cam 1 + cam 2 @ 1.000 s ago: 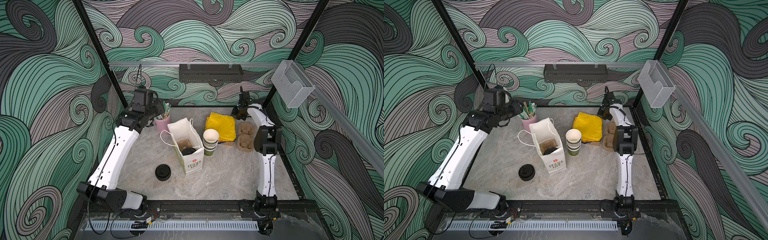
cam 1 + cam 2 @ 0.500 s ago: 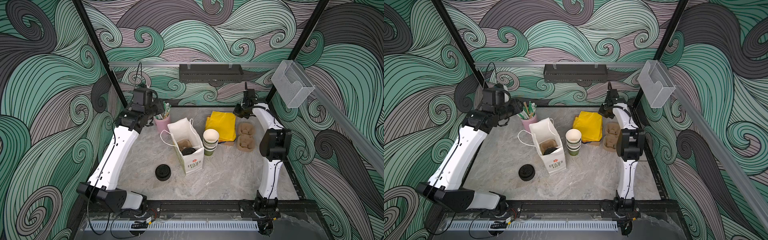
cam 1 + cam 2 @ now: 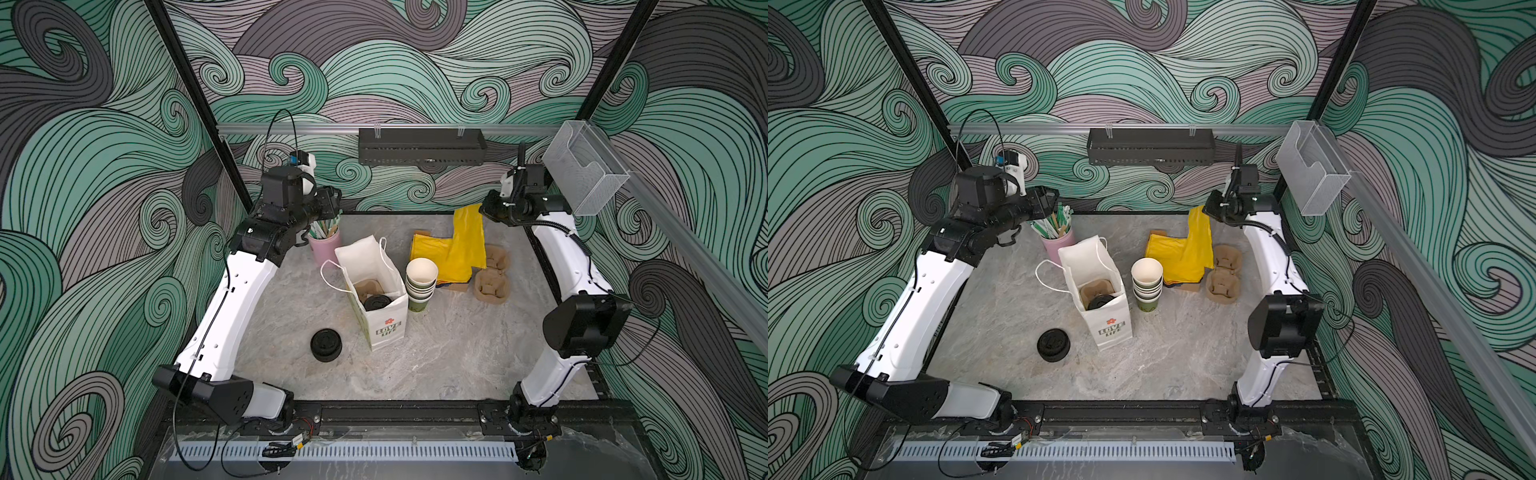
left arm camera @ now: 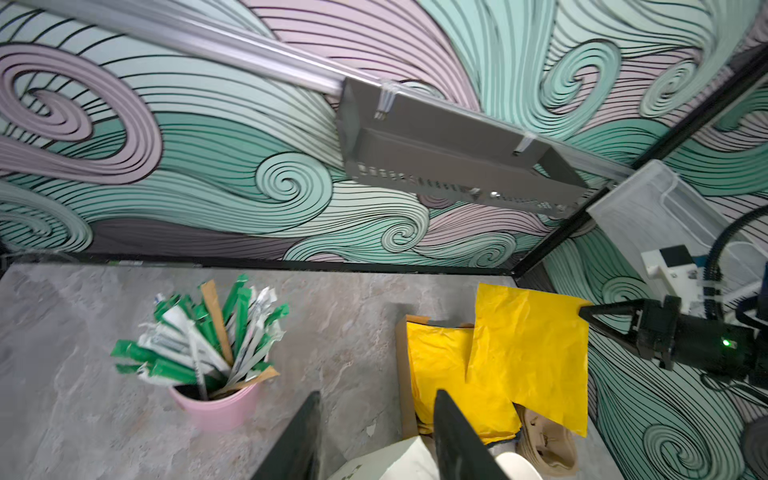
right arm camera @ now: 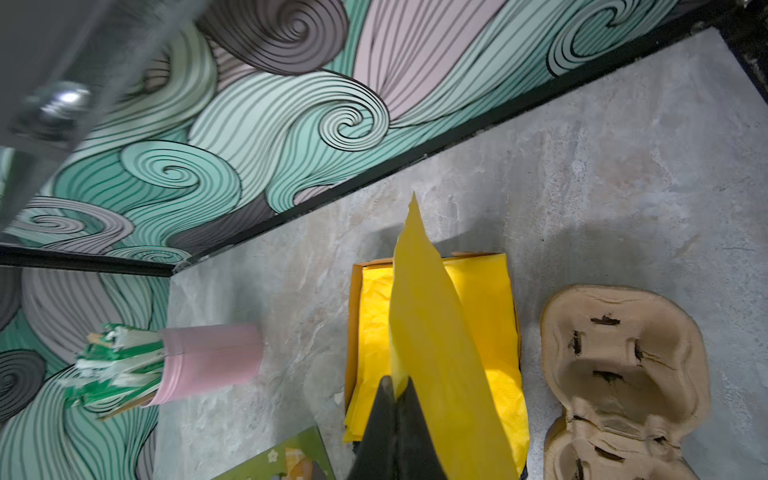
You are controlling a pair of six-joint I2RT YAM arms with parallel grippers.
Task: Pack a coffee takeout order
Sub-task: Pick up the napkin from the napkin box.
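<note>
We have just lifted one sheet (image 3: pixel 469 237) off the stack (image 3: pixel 430 257); the right fingers (image 5: pixel 395 415), fully closed, pinch it. The left fingers (image 4: pixel 455 444) hang half open, empty, near the bag (image 3: pixel 382 328) holding the cup (image 3: pixel 376 302). Bagging probably follows.

white paper bag (image 3: pixel 384 326), "LOVE LIFE" under red flower

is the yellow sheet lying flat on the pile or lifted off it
Lifted: the right gripper pinches a corner of the yellow sheet, which hangs down over the pile.
</note>
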